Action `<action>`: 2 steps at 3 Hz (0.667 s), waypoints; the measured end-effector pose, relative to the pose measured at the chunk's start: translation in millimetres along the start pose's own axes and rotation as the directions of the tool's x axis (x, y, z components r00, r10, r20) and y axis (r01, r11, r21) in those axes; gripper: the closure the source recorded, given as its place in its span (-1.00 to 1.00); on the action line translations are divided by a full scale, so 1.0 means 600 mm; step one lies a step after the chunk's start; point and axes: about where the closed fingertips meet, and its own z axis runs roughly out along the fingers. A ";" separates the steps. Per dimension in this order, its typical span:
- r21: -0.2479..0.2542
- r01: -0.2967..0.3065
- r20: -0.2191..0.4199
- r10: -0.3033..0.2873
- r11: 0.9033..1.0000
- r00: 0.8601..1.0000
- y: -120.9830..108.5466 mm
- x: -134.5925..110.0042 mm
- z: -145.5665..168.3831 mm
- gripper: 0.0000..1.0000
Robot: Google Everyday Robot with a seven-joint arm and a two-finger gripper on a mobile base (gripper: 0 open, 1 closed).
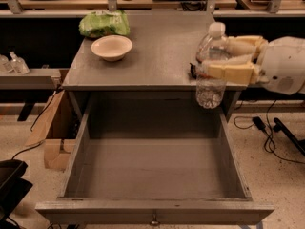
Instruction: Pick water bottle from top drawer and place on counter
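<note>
Your cream jaws, at 2 o'clock, are clamped across the upper body of the small clear ribbed plastic water bottle [211, 70] with the white cap. It hangs upright at the front right corner of the grey metal table [157, 56], its base higher than the table's edge. Carry it inward at this height and the base should clear that edge. The open grey metal top drawer [157, 210] at 6 o'clock shows nothing inside. The cream bowl [111, 47] at 11 o'clock looks empty.
</note>
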 end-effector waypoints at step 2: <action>0.192 0.042 0.080 -0.058 0.981 0.995 -0.155 -0.111 0.018 1.00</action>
